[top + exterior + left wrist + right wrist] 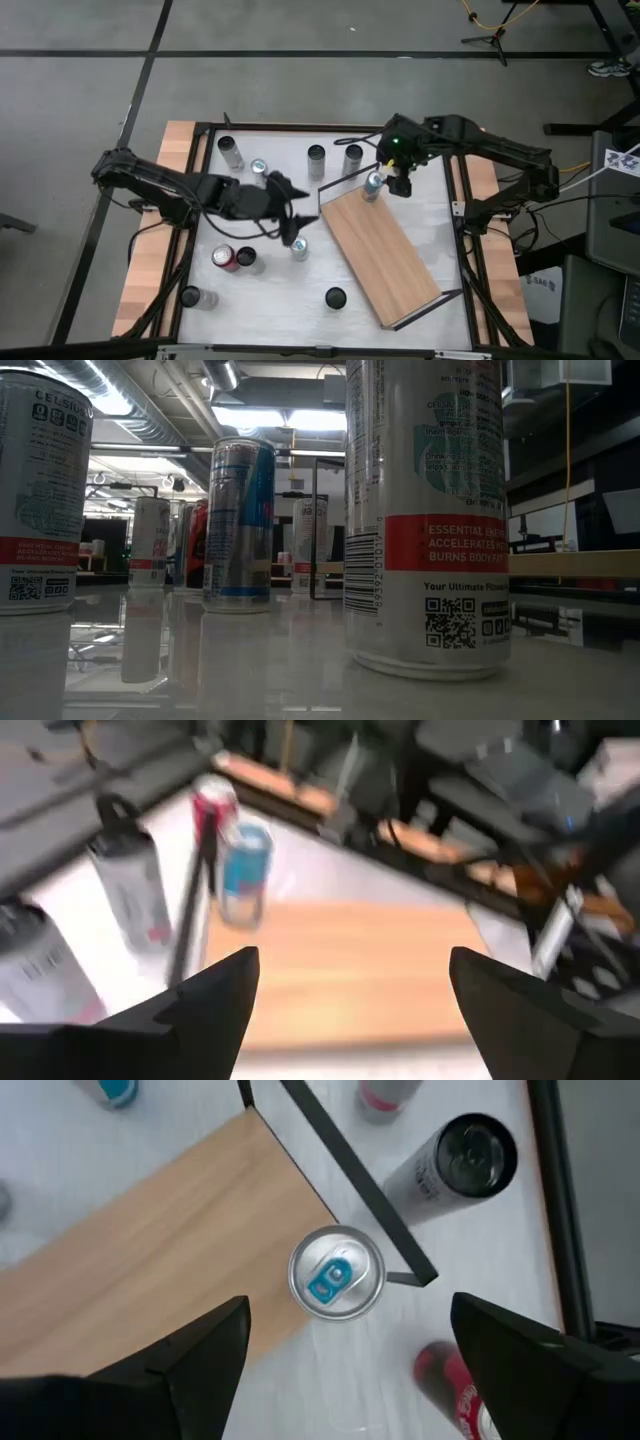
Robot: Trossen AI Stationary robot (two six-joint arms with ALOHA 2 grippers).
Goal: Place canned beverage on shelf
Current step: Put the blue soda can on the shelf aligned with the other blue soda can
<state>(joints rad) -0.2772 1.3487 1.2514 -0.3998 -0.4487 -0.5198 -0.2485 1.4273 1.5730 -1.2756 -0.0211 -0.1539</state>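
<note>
The shelf (380, 255), a long light-wood board with black wire rails at its short ends, lies slantwise on the white table. A silver-and-blue can (336, 1273) stands upright at the board's far corner (372, 186), just inside the rail (350, 1170). My right gripper (350, 1305) hangs open above that can, pointing steeply down, and touches nothing (398, 186). My left gripper (298, 222) is open near the shelf's left side, raised off the table. In its wrist view (352, 958) it looks across the board (350, 970) at the same can (245, 870).
Several more cans stand upright on the table: three along the far side (231, 152) (316, 160) (353, 158), one by my left gripper (299, 248), a red one (226, 257), and dark-topped ones near the front (335, 297). A tall can (425, 510) stands large right of centre in the low view.
</note>
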